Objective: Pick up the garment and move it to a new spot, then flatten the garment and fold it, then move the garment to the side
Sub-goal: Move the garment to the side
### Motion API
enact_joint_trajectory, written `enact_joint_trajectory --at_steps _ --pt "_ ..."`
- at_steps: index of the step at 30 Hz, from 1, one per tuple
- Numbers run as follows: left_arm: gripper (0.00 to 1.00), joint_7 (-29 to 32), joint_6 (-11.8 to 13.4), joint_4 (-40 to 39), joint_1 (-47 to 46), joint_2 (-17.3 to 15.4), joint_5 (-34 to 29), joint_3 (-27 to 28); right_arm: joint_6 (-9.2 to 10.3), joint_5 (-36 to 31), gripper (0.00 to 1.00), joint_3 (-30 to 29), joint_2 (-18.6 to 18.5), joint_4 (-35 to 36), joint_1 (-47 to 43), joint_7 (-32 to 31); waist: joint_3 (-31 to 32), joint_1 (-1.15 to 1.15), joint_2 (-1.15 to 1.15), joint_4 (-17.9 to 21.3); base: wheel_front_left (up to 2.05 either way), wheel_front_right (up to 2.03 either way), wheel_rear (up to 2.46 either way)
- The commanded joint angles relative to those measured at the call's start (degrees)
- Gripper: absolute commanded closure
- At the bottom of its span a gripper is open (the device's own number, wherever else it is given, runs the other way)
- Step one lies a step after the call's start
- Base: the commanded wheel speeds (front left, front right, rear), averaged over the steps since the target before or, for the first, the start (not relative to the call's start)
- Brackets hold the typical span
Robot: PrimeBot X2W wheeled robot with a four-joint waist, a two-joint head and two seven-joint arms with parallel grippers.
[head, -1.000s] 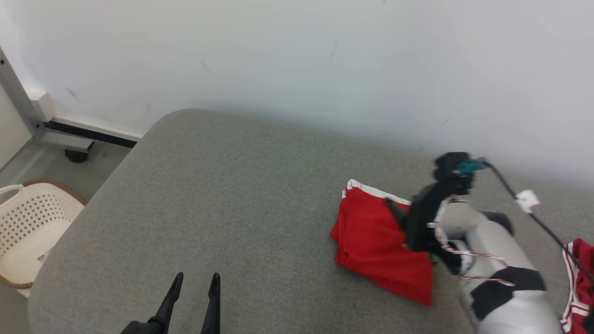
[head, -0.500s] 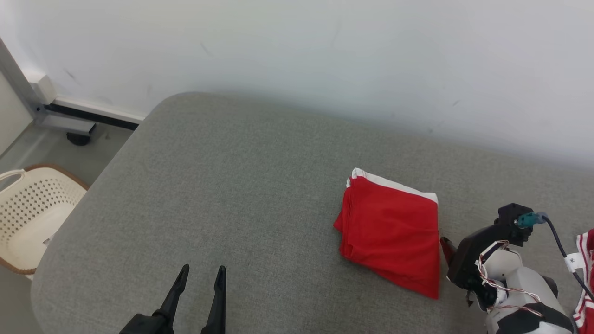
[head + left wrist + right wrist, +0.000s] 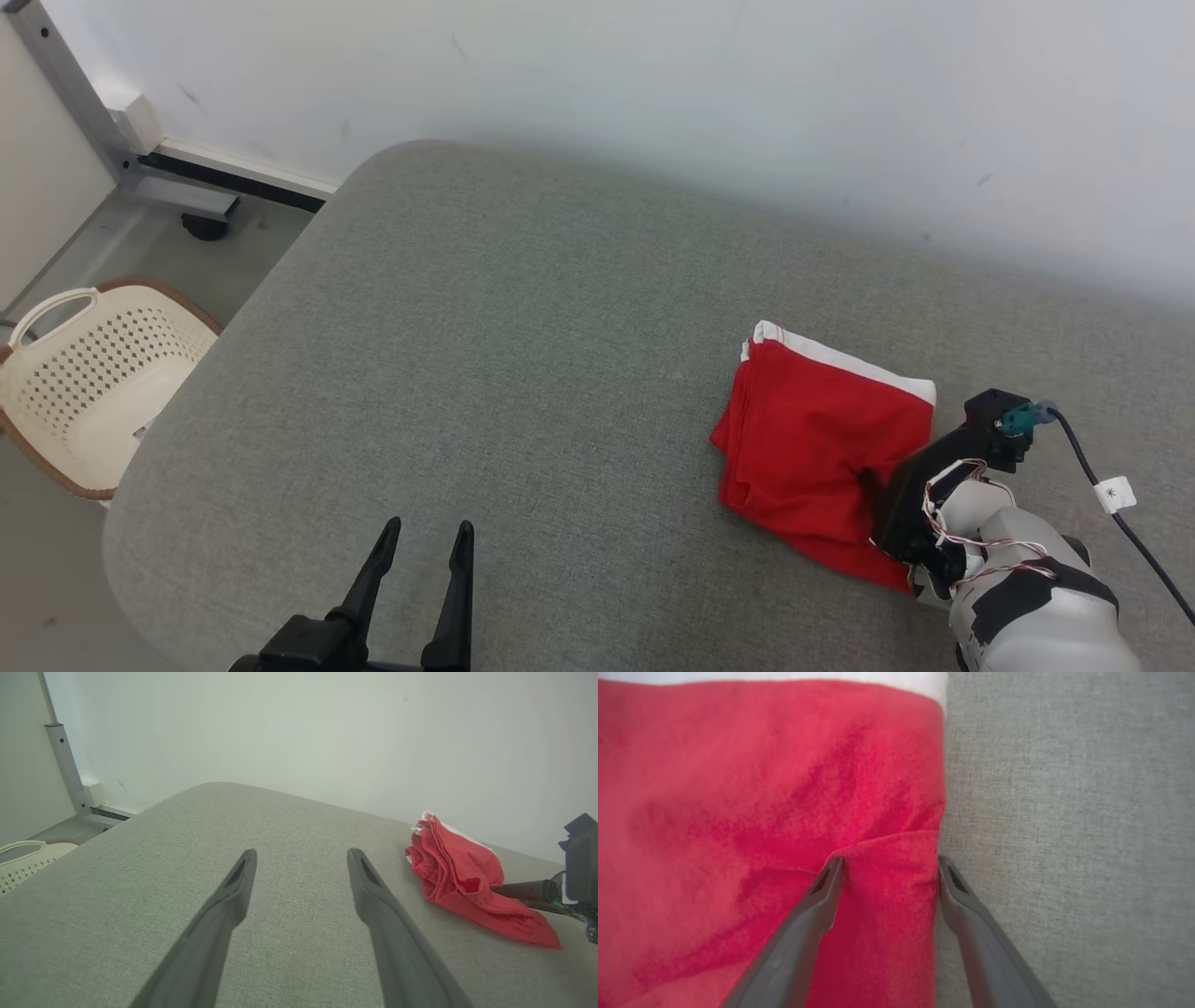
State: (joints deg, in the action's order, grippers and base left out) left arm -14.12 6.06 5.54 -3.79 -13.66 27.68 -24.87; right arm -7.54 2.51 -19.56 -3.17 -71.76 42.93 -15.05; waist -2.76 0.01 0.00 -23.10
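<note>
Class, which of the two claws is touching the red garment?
The right claw: it straddles the garment edge; the left claw is apart, over bare cushion.

Left gripper fingers apart, right gripper likewise

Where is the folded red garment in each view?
Head view: folded red garment at lower right, on the grey cushion.
Left wrist view: far right, to the right of the left gripper.
Right wrist view: left and centre, with the right gripper straddling its right edge.
Shared landmark: the white band along its far edge.
</note>
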Motion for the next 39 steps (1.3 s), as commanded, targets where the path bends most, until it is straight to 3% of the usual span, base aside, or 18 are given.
enact_joint_trajectory --at_steps 1,2,8,13,21,30,36,39 --pt "0.0 -0.48 -0.06 0.31 -0.54 0.1 0.17 0.08 0.13 -0.95 0.75 -0.39 0.48 -1.22 -0.54 0.09 -0.03 -0.01 0.0 -0.32 0.0 0.0 0.0" --pt "0.0 -0.43 -0.12 0.42 -0.62 0.06 0.19 0.17 0.13 -1.96 1.0 -0.54 0.49 -1.47 -0.3 0.34 0.07 -0.01 0.0 -0.35 0.0 0.0 0.0" --pt "0.0 -0.7 0.03 0.52 0.42 -0.49 0.43 1.2 0.14 -6.92 1.0 -0.39 0.21 -1.85 1.15 1.31 1.72 -0.01 0.0 2.07 0.0 0.0 0.0" --pt "0.0 -0.9 -0.29 0.67 1.84 -0.36 0.82 1.8 0.14 -11.66 1.0 2.35 0.23 -1.63 2.68 -0.62 3.77 -0.01 0.0 7.4 0.0 0.0 0.0" --pt "0.0 -1.02 -0.17 -0.03 2.2 1.18 0.73 2.61 0.14 -15.29 1.0 17.27 -0.41 -1.92 7.92 -3.8 3.71 -0.01 0.0 18.55 0.0 0.0 0.0" --pt "0.0 -1.04 -1.2 -0.24 1.31 2.42 -0.66 3.32 0.14 -10.23 1.0 24.56 -5.76 -1.97 11.38 -4.37 2.3 -0.01 0.0 27.15 0.0 0.0 0.0" --pt "0.0 -1.05 -2.05 0.1 -0.08 2.76 -1.63 2.55 0.14 -6.72 1.0 26.74 -9.64 -1.92 12.19 -3.25 1.56 -0.01 0.0 28.37 0.0 0.0 0.0" --pt "0.0 -0.78 -2.85 0.47 -0.83 2.79 -2.03 1.52 0.14 -4.79 1.0 26.95 -13.31 -1.78 12.61 -2.35 1.11 -0.01 0.0 27.35 0.0 0.0 0.0"
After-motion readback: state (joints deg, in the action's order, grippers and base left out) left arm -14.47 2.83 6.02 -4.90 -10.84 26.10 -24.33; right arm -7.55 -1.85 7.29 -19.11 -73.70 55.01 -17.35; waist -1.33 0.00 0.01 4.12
